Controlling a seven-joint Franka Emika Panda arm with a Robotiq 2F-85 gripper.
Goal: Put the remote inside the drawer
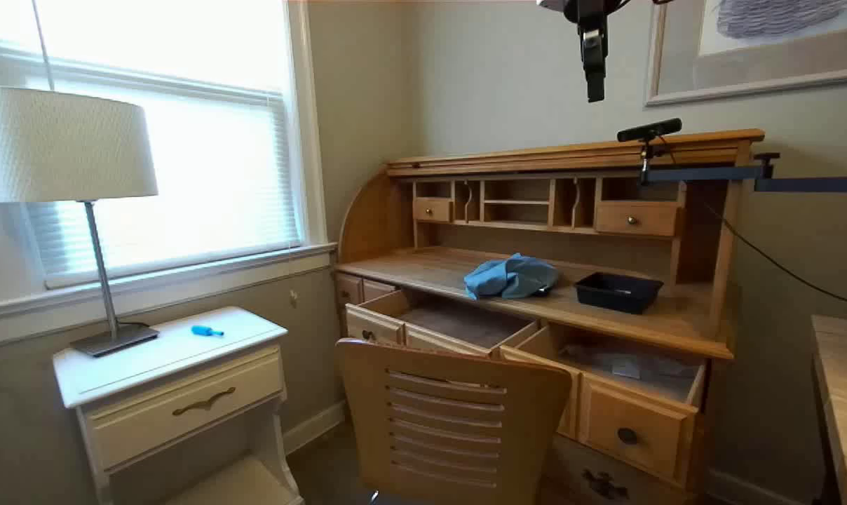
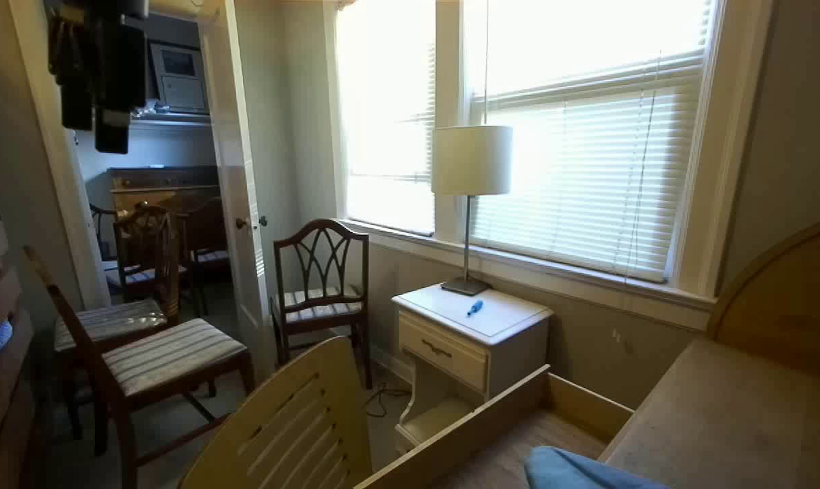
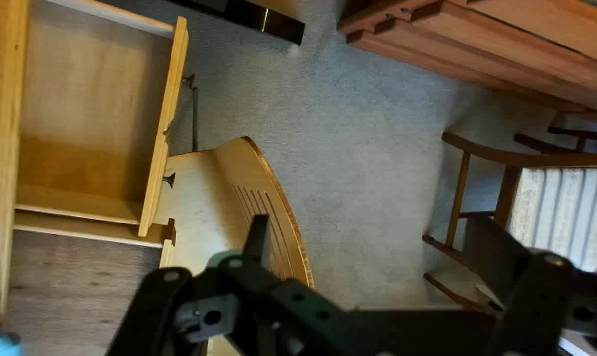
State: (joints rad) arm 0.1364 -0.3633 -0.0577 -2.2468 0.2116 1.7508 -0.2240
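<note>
Time to lower that spread claw (image 3: 370,232) gently onto the dark sliver (image 1: 544,291), maybe the remote, without snagging the cloth (image 1: 509,276)!

Tan drawer (image 3: 93,109) (striped chair seat (image 2: 172,353))

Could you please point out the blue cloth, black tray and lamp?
Blue cloth (image 1: 509,276), an exterior view: crumpled middle.
Black tray (image 1: 606,299), an exterior view: near wall.
Lamp (image 2: 472,161), an exterior view: shade.
</note>
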